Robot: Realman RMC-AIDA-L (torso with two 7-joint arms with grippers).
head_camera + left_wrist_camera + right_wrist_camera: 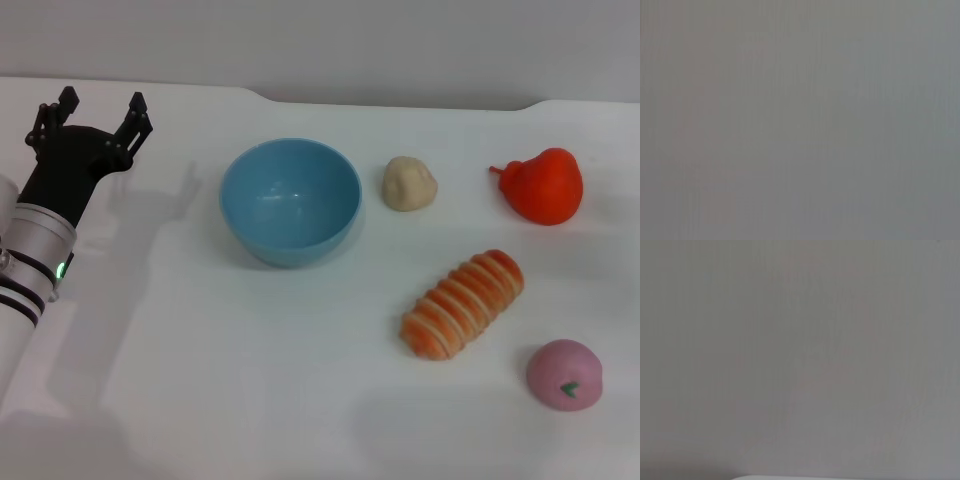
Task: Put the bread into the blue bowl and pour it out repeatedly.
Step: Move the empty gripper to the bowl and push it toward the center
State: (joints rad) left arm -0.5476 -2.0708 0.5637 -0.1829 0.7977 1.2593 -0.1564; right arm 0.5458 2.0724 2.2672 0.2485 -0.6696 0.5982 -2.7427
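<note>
The bread (463, 303), an orange-and-cream ridged loaf, lies on the white table (250, 380) to the right of centre, slanted. The light-blue bowl (290, 200) stands upright with nothing in it, up and left of the bread. My left gripper (98, 108) hovers at the far left, well left of the bowl, its black fingers spread open and holding nothing. The right gripper is out of view. Both wrist views show only a plain grey surface.
A small round beige lump (410, 184) sits just right of the bowl. A red pear-shaped toy (543, 186) lies at the back right. A pink round toy (565, 374) rests near the front right, close to the bread.
</note>
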